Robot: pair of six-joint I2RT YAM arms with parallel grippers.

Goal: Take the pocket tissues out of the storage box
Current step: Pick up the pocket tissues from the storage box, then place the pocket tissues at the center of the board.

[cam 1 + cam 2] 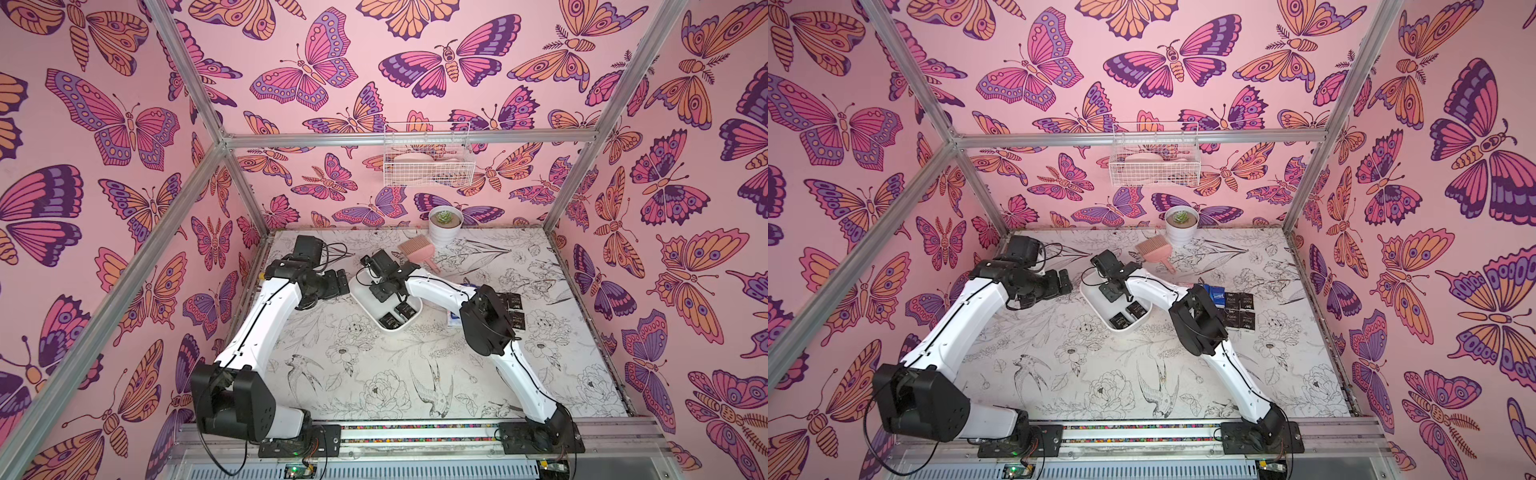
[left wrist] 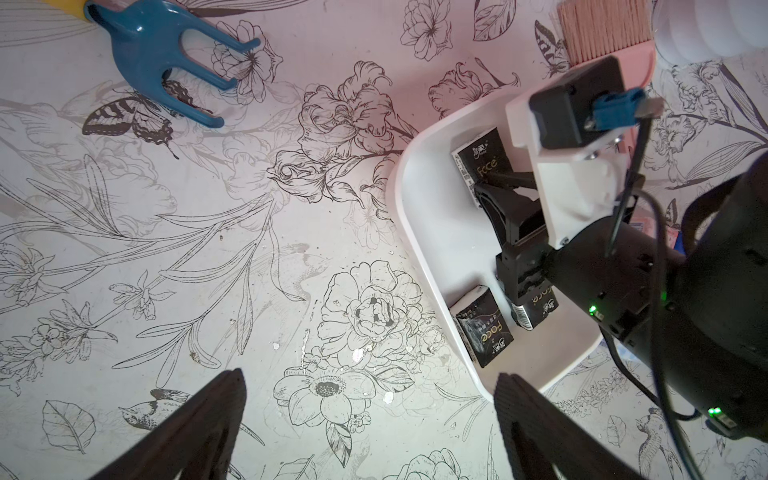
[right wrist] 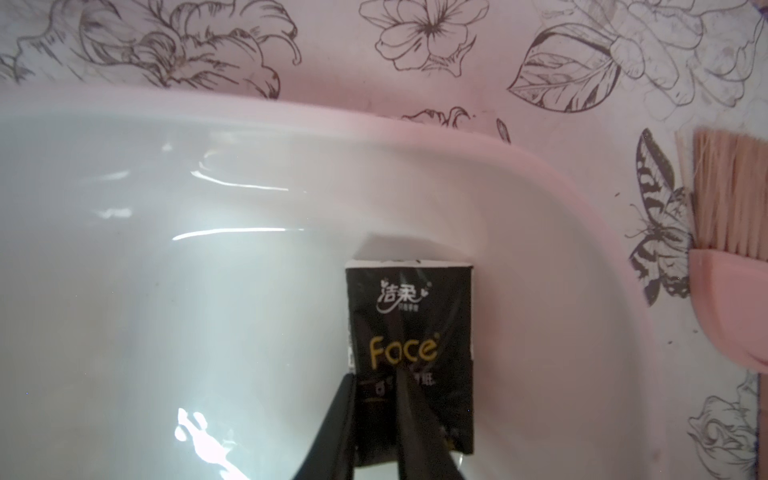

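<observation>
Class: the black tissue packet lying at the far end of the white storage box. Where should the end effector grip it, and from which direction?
The black tissue packet lies flat near a rounded corner of the storage box. Probably best from above, pinching its two long edges; the box wall blocks a side approach. The right end effector is already down on it.

We see pink walls (image 1: pixel 374 104) printed with butterflies in orange, magenta and purple, filling the upper frame in both top views. The surface (image 1: pixel 374 374) is white with black line drawings of flowers, leaves and birds. At mid-frame the box (image 1: pixel 360 296) is plain white; the packets (image 1: pixel 390 321) in it are black with pale lettering, and in the right wrist view one packet (image 3: pixel 409 332) shows gold "Face" lettering and white script. Right of centre, more black packets (image 1: pixel 1239 309) and blue ones (image 1: pixel 1214 291). The brush (image 1: pixel 415 249) is pink with tan bristles. The pot (image 1: pixel 444 232) is white, its plant green. The basket (image 1: pixel 428 156) is white wire. The fork (image 2: pixel 166 58), upper left of the left wrist view, is blue. The arms (image 1: pixel 257 320) are white and black.
</observation>
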